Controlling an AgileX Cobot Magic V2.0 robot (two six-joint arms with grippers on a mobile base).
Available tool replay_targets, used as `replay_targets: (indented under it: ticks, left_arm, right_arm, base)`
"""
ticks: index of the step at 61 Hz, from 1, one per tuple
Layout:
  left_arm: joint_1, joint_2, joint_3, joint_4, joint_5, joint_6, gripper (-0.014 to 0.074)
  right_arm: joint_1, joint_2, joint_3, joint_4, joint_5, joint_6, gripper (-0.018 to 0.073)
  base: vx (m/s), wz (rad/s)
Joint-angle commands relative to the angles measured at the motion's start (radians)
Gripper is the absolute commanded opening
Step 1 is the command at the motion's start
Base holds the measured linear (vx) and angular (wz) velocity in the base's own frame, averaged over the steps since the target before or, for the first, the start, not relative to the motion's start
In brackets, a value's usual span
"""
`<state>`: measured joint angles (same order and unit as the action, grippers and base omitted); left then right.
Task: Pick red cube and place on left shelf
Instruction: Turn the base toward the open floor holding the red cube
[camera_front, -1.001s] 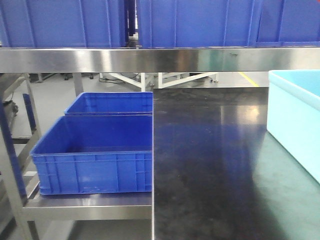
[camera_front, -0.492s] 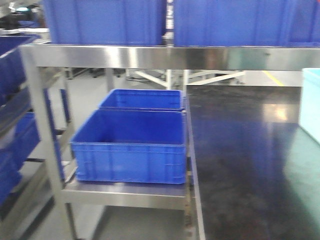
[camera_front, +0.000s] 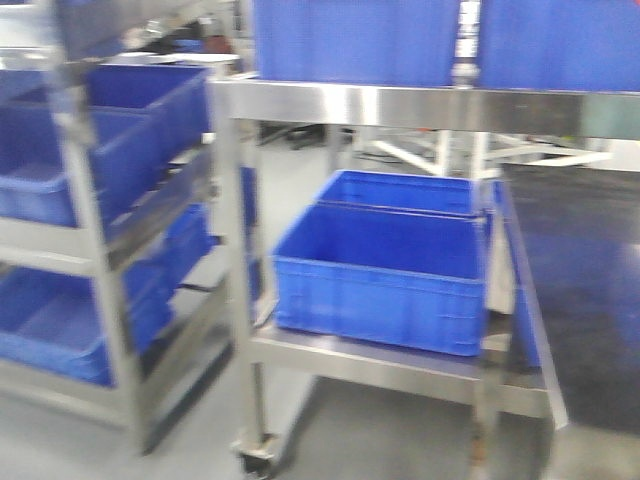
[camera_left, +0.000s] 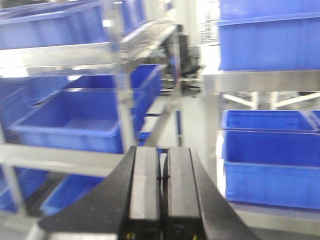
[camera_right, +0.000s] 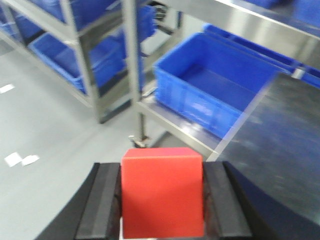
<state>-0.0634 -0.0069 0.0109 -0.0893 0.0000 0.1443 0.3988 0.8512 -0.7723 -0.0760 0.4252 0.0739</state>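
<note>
Holding: the right claw (camera_right: 162, 200) pinches the cube (camera_right: 162, 192) between its two black fingers, one on each side face.
Cube against claw: the red cube sits square in the grip, and its far edge stands a little past the fingertips.
Cube's place: it is in the air over the grey floor (camera_right: 45, 125), near the corner of the black tabletop (camera_right: 270, 130) and well apart from the shelf (camera_right: 80, 55).
Left claw: the left claw (camera_left: 161, 192) has its fingers pressed together, with only a thin dark seam between them, and it points toward the shelf.
Shelf: the steel rack stands at the left of the front view (camera_front: 102, 300), with blue crates on each tier that shows.
Beside it: another steel frame carries a blue crate (camera_front: 385, 275) on its low tier, with a second crate touching it behind. The tabletop (camera_front: 590, 270) lies just to the right.
Cut off: the cube's lower edge runs out at the bottom of the right wrist view, and so do the roots of both claws.
Hidden: the faces where the fingers meet the cube lie behind the cube's front.
Hard to make out: the front and left wrist views are blurred. The shelf's left end leaves the frame, and I cannot tell what its crates hold.
</note>
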Motion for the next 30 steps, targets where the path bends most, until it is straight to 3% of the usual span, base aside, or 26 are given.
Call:
replay_targets:
  ticks: [1,30]
  left_arm:
    - [-0.005,0.007,0.022,-0.008,-0.083,0.001,0.0106]
    - [-0.005,0.007,0.022,-0.008,-0.083,0.001,0.0106]
  right_arm:
    - [0.001,-0.005,-0.03,-0.013,-0.077,-0.006,0.0058]
    - [0.001,-0.005,-0.03,-0.013,-0.077,-0.006,0.0058]
  base:
    - [-0.14,0.65]
    - [-0.17,0.48]
